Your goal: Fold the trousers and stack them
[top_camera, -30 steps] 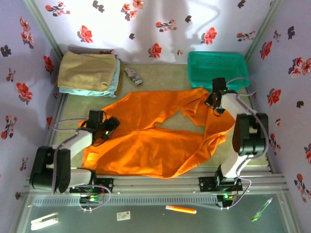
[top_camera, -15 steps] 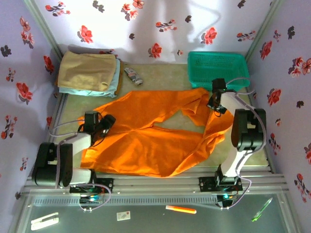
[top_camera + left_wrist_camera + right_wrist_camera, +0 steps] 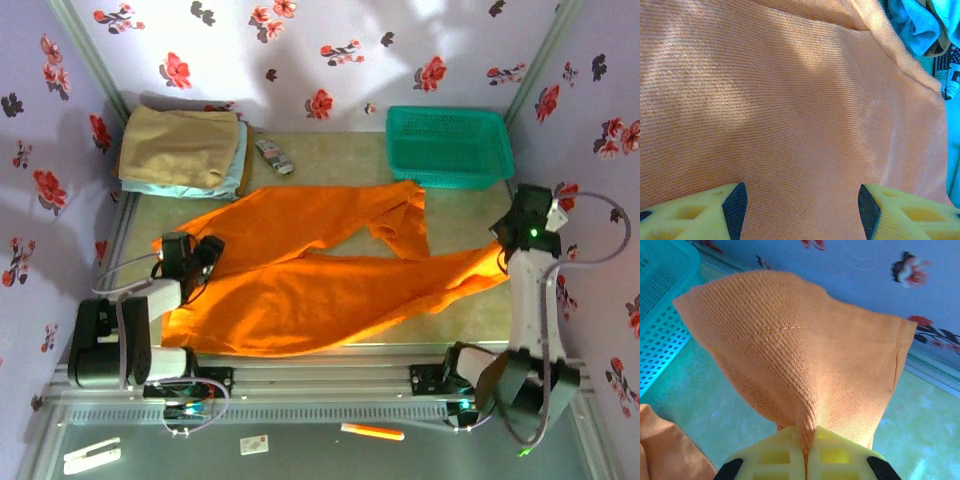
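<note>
- The orange trousers [image 3: 320,275] lie spread across the middle of the surface [image 3: 330,155], with the wide part to the left and the two legs reaching right.
- The left end effector [image 3: 205,258] sits low over the left part of the cloth. In its wrist view [image 3: 802,207] the yellow fingers [image 3: 700,215] stand apart over flat fabric, released, with nothing pinched.
- The right end effector [image 3: 503,252] is clenched on the end of the near leg at the right edge of the surface, close to the right wall [image 3: 590,150]. Its wrist view [image 3: 807,442] shows the jaws pressed together, with a hem corner fanning out from them, lifted clear of the surface.
- The far leg ends in a turned-back tip just on the near side of the green basket [image 3: 450,145], not touching it.
- The near edge of the trousers runs close to the near rail [image 3: 330,378] on the left, then slants away to the right. This leaves bare surface in the near right corner.
- More open room lies in the wedge between the two legs, below the basket, and along the far side between the basket and the stack.
- In the far left corner a tan folded garment [image 3: 180,148] rests on a light blue folded garment [image 3: 240,170]. The far left edge of the trousers comes near this stack but stays apart from it.
- A small packet [image 3: 273,155] lies just right of the stack.
</note>
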{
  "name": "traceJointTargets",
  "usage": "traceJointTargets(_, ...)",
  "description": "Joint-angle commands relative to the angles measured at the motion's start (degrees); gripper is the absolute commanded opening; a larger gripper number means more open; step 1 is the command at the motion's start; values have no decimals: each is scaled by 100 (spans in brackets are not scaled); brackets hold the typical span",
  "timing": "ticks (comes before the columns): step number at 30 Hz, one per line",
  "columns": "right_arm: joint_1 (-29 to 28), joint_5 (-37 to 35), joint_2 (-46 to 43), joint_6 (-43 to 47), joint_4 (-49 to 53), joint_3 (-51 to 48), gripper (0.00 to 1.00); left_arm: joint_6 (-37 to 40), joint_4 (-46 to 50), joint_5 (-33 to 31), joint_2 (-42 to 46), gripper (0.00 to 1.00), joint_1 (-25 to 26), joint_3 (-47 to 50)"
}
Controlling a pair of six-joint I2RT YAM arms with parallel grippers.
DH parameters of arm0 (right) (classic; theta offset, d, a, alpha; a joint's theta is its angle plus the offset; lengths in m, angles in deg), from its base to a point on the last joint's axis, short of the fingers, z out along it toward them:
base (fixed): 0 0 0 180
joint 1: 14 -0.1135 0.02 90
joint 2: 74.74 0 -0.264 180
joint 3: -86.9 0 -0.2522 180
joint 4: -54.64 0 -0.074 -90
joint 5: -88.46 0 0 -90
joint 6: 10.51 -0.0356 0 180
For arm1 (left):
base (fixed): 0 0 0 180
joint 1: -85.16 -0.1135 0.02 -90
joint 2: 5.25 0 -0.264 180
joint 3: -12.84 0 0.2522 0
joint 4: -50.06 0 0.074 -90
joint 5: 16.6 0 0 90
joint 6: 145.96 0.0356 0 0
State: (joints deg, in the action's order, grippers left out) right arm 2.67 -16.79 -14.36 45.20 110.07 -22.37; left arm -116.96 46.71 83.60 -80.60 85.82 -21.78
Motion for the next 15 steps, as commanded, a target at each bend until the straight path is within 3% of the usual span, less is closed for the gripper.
traceJointTargets(1, 49, -537, -583, -75, 543, -170, 0, 15, 824, -363, 283, 63, -87, 282)
traceJointTargets(2, 48, -692, -712, -97, 596, -262, 0, 37, 913, -393, 414, 63, -84, 333)
traceJointTargets(3, 65, -796, -754, -156, 651, -358, 10, 38, 1008, -424, 560, 63, -84, 342)
traceJointTargets(5, 158, -894, -694, -235, 660, -548, 15, 86, 1246, -495, 858, 64, -89, 477)
traceJointTargets(6, 235, -914, -599, -254, 592, -661, 24, 95, 1409, -518, 1061, 64, -85, 488)
traceJointTargets(8, 413, -934, -340, -345, 421, -776, 58, 175, 1740, -510, 1447, 67, -73, 413)
traceJointTargets(9, 453, -916, -167, -375, 319, -759, 66, 251, 1938, -514, 1668, 68, -56, 249)
traceJointTargets(13, 323, -58, 396, -359, 199, -341, 70, 478, 2717, -566, 2384, 71, 207, -231)
traceJointTargets(15, -64, 207, 424, -279, 154, -305, 70, 535, 3014, -661, 2549, 72, 533, -476)
